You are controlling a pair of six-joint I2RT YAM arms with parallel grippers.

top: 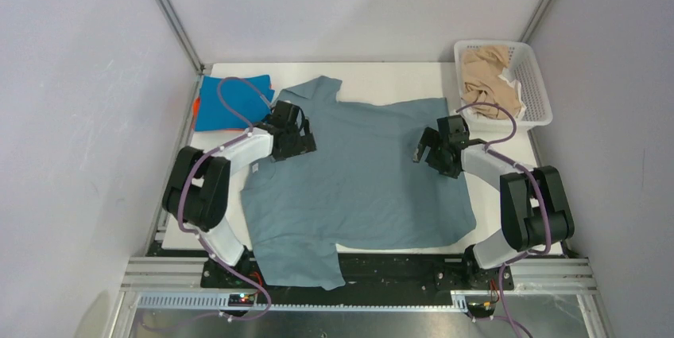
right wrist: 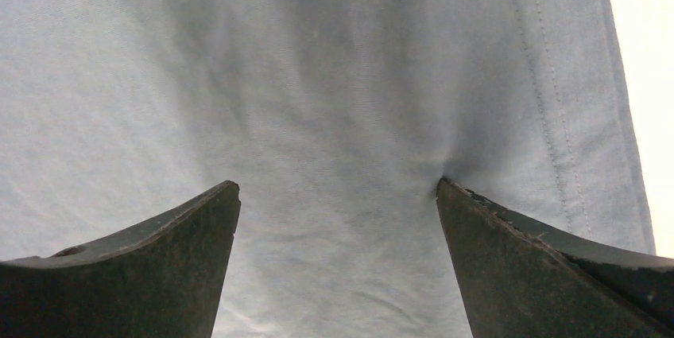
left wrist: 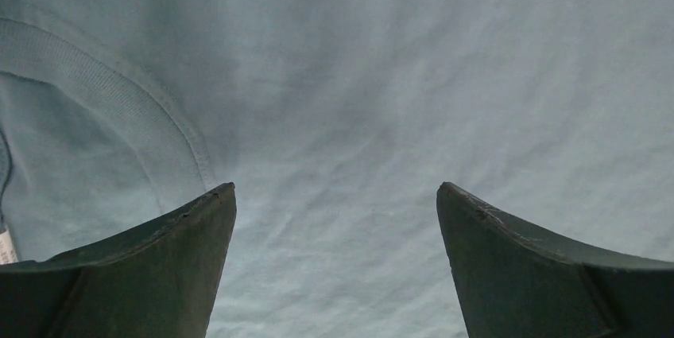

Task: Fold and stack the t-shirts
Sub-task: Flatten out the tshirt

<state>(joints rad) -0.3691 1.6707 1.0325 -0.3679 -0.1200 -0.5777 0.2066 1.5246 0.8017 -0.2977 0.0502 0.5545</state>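
**Tee spread flat, both jaws released**

Large muted grey-blue cloth t-shirt [top: 358, 171] lies opened out across the white bench [top: 397, 79], neck toward the left arm and hem toward the right. Its near sleeve hangs over the front edge. The left jaws stand wide apart over the cloth beside the ribbed collar [left wrist: 119, 107], grasping nothing. The right jaws are equally spread near the stitched hem [right wrist: 556, 115], and one tip dimples the fabric. A folded bright blue tee [top: 226, 99] sits on an orange one [top: 195, 107] at the far left corner. Crumpled beige tees [top: 485, 75] fill the white plastic lattice basket [top: 540, 107] at far right.
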